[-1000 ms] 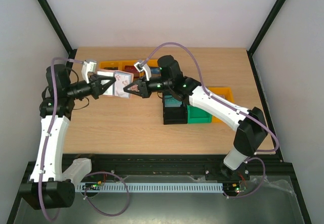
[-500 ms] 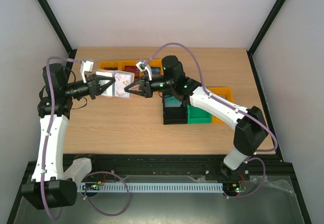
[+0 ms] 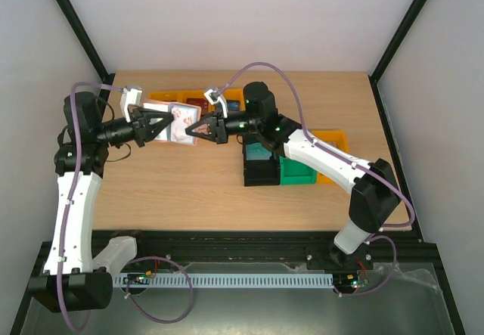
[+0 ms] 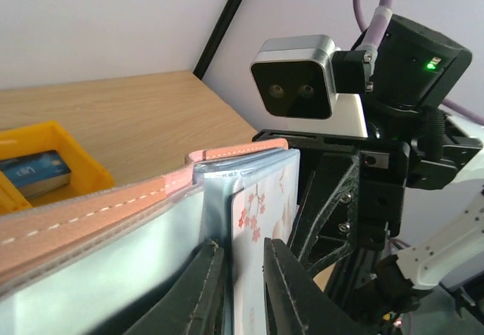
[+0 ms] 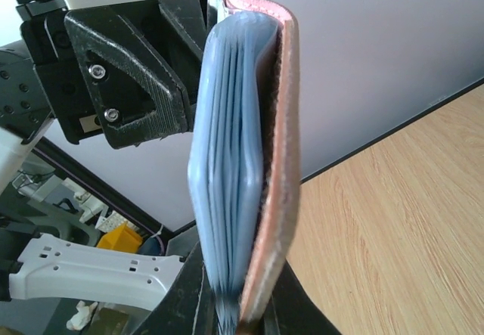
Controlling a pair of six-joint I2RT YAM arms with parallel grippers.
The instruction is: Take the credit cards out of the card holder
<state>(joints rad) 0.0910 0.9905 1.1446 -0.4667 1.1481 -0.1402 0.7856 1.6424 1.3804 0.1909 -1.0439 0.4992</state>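
Observation:
The card holder [image 3: 180, 123] hangs in the air between my two grippers, above the table's back left. My left gripper [image 3: 162, 125] holds it from the left and my right gripper [image 3: 195, 129] from the right. In the left wrist view my left gripper [image 4: 242, 246] is opening slightly around a white credit card [image 4: 261, 206] with pink blossoms, standing in the holder's pale blue inside beside its pinkish edge [image 4: 91, 214]. In the right wrist view my right gripper [image 5: 238, 290] is shut on the holder's pale blue sleeves and reddish-brown cover [image 5: 278, 161], seen edge-on.
Yellow bins [image 3: 170, 97] stand at the back behind the holder, one holding a blue flat thing [image 4: 38, 172]. A black bin [image 3: 261, 170] with a teal thing [image 3: 255, 151] inside, a green bin [image 3: 299, 172] and another yellow bin [image 3: 333, 142] stand under the right arm.
Both grippers and the holder have shifted slightly up and toward the back. The left arm's elbow has swung a little to the left. The right grip looks the same, but the left has opened slightly.

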